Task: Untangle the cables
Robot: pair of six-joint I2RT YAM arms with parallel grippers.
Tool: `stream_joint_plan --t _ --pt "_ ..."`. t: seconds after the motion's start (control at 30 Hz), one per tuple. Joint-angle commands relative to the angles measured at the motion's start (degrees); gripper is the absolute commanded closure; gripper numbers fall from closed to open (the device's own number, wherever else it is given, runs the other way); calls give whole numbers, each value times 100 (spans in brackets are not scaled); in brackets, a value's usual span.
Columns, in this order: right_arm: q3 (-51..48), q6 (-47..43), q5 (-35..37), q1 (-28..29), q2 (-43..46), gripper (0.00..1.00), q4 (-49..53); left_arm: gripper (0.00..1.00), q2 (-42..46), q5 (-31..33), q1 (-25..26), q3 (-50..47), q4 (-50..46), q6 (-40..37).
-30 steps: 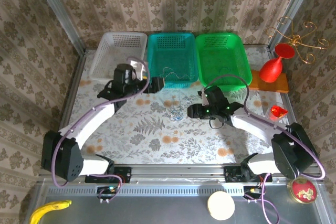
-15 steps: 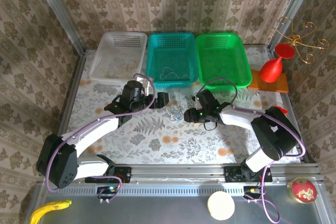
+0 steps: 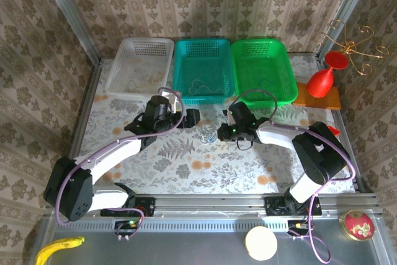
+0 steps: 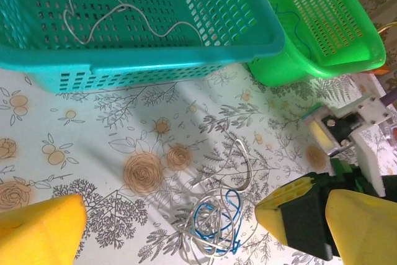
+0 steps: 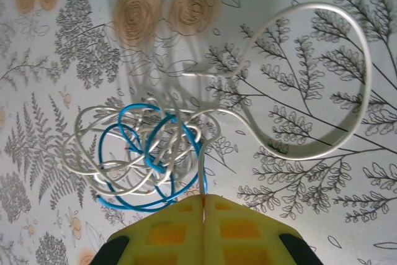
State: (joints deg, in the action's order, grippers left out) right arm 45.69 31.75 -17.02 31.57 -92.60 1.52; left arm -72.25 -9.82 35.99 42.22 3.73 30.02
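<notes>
Pulling now with my right pincer (image 5: pixel 203 208) risks dragging the whole tangle of thin white and blue cords (image 5: pixel 149 156) across the flower-printed surface (image 5: pixel 322 228), because nothing anchors its other side. A hard tug could also cinch the knot tighter, or the slim strand could slide out from between my yellow pads (image 5: pixel 167 235). That right pincer is closed, pads pressed flat together, and a blue and a white strand run into the seam, so I judge it pinches them. The knot lies just ahead of its tips. My left pincer (image 4: pixel 167 215) is spread wide and touches nothing, with the tangle on the surface under its gap.
</notes>
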Motion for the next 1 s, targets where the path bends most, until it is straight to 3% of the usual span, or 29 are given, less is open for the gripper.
stream_joint_plan --t 0.0,0.43,0.97 --pt "210 22 -250 34 427 100 98 0 -35 -41 39 -165 120 53" --pt "607 278 -714 138 1732 100 340 0 -205 -67 57 -372 185 4" --pt "636 310 -730 270 1556 100 228 0 -140 -307 110 -505 528 -44"
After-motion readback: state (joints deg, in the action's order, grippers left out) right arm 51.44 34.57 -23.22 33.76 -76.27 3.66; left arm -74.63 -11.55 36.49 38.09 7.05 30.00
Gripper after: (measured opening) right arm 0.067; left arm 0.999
